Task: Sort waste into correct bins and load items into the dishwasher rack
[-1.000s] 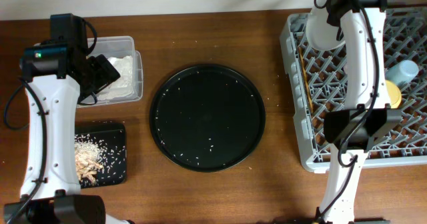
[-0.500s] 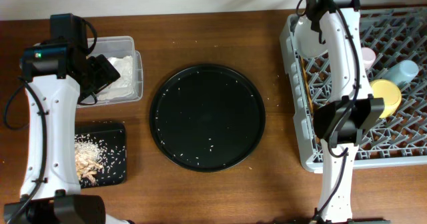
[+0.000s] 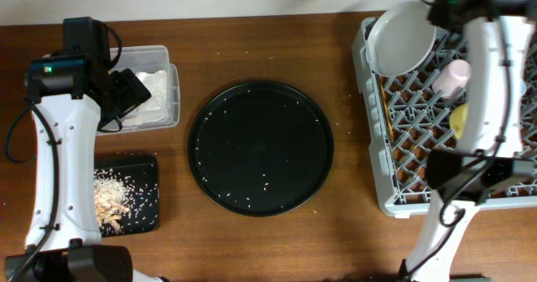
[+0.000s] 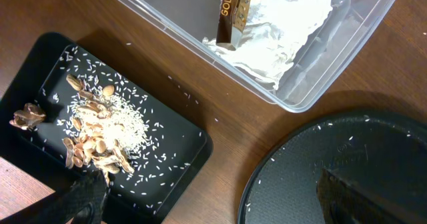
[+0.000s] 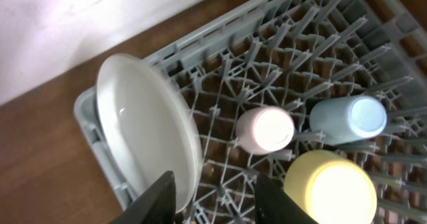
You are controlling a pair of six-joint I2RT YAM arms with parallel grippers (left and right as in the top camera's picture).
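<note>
The grey dishwasher rack (image 3: 377,152) fills the right side. The round grey-white plate (image 3: 403,37) leans on edge in its far left corner and also shows in the right wrist view (image 5: 143,131). The pink cup (image 5: 265,129), the light blue cup (image 5: 347,117) and the yellow bowl (image 5: 330,187) stand upside down on the pegs. The thin chopsticks (image 3: 384,97) lie along the rack's left side. My right gripper (image 5: 220,204) is open and empty, just right of the plate. My left gripper (image 4: 220,211) is open and empty, by the clear box (image 3: 168,106).
The clear box (image 4: 300,97) holds white napkins (image 4: 273,31) and the gold-brown wrapper (image 4: 230,14). The small black tray (image 4: 180,171) holds food scraps and rice (image 4: 100,127). The large round black tray (image 3: 260,148), with scattered rice grains, lies mid-table.
My right arm has swung to the right, off the plate, which now stands uncovered, leaning in the rack's corner. The left arm has not moved.
</note>
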